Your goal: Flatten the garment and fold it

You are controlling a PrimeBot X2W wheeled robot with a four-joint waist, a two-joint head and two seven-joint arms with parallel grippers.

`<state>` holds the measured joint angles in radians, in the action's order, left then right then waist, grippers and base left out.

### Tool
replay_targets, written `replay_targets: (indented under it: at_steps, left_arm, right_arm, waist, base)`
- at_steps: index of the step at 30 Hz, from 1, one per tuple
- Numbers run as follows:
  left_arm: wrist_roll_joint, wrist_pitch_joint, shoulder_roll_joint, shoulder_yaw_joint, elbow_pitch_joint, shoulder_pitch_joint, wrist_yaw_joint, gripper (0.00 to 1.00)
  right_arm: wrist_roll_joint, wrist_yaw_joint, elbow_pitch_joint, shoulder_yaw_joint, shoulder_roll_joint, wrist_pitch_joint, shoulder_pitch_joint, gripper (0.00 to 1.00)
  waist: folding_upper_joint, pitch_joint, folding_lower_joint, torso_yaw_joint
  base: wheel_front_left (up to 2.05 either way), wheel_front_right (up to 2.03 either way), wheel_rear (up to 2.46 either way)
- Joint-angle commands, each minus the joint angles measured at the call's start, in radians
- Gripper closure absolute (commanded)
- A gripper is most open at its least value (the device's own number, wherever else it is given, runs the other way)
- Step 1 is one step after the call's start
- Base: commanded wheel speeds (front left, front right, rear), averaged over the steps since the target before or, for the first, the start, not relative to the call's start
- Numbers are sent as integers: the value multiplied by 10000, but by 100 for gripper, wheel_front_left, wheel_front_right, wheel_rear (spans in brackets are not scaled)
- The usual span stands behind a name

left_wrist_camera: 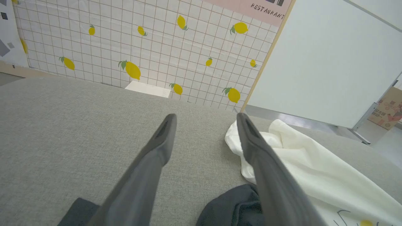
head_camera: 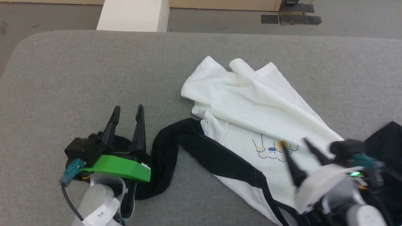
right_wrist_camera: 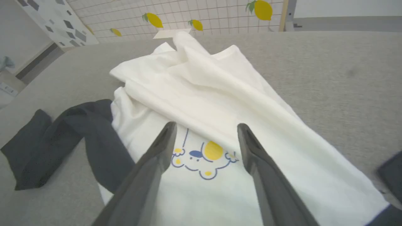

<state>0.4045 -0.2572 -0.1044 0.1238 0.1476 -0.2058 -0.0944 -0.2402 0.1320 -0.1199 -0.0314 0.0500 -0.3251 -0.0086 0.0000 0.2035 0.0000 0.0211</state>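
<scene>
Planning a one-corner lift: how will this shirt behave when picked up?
Probably floppy: the garment lies in soft ridges, so it would drape. Likely light, the cloth looks thin. Its black sleeve sprawls sideways and would probably trail behind.

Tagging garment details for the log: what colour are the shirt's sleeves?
Black; the garment has a white body. The sleeve shows best in the head view.

worktop (head_camera: 62,78): grey, cloth-covered, rounded corner | past its far edge: white block (head_camera: 132,15) on grey floor (head_camera: 220,22), dark tape patches (head_camera: 290,18) | wall covering (left_wrist_camera: 125,47): white grid, yellow lemons | beside it: pale panel (left_wrist_camera: 329,62), cardboard box (left_wrist_camera: 388,108)
</scene>
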Motion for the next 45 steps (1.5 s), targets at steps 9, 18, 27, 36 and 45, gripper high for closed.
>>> replay_targets:
  at_steps: [9, 18, 27, 36, 45]
  left_arm:
    - [-7, -45, 55, -24, 34, 8, -41, 0]
    - [-82, -45, 89, -32, 53, -48, -59, 0]
    - [-114, -45, 116, -51, 90, 6, -65, 0]
    - [-82, -45, 130, 19, 197, -65, -95, 0]
    - [-102, -11, 38, 108, 300, 55, -86, 0]
  right_arm:
    - [82, -13, 490, -2075, 195, -1297, -363, 0]
    - [395, -13, 892, -2626, 581, -2035, -670, 100]
    - [-1308, -13, -27, -4465, 1060, -2840, -508, 100]
    - [-2925, -13, -54, -7592, 2798, -3897, -1205, 0]
    - [-2771, -13, -226, -5495, 2471, -1625, -1372, 0]
  waist:
    - [0, 172, 0, 436]
    - [0, 248, 0, 514]
    - [0, 123, 0, 439]
    - [0, 138, 0, 361]
    - [0, -36, 0, 296]
  base:
    - [0, 0, 0]
    - [0, 0, 0]
    - [0, 0, 0]
    - [0, 0, 0]
    - [0, 0, 0]
